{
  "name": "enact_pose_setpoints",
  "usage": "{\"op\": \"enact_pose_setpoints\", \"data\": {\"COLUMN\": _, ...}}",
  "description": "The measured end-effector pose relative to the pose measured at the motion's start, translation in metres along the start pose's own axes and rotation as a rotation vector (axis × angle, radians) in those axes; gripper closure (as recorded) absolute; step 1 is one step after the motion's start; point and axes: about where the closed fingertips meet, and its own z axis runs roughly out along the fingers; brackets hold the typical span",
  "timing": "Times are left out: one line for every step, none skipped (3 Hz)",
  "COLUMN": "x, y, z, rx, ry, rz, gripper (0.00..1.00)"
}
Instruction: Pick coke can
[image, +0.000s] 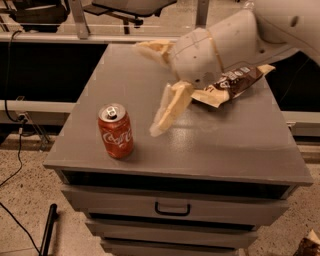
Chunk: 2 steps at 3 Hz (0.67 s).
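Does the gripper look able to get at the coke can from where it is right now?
Probably yes. The gripper hovers open above the cabinet top, close beside the upright coke can, with nothing between them. The brown snack wrapper lies on the gripper's other side, away from the can.

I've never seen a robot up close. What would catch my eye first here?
The big cream arm reaching in from the upper right, its gripper open above the middle of the grey cabinet. Next, the red coke can, upright near the front left corner, to the gripper's left and not touched by it. A brown snack bag lies at the back right, partly under the arm.
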Motion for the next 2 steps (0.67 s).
{"op": "enact_pose_setpoints", "data": {"x": 0.011, "y": -0.003, "z": 0.039, "rx": -0.094, "ry": -0.061, "rz": 0.036, "gripper": 0.00}}
{"op": "enact_pose_setpoints", "data": {"x": 0.013, "y": -0.003, "z": 0.070, "rx": -0.168, "ry": -0.102, "rz": 0.056, "gripper": 0.00}}
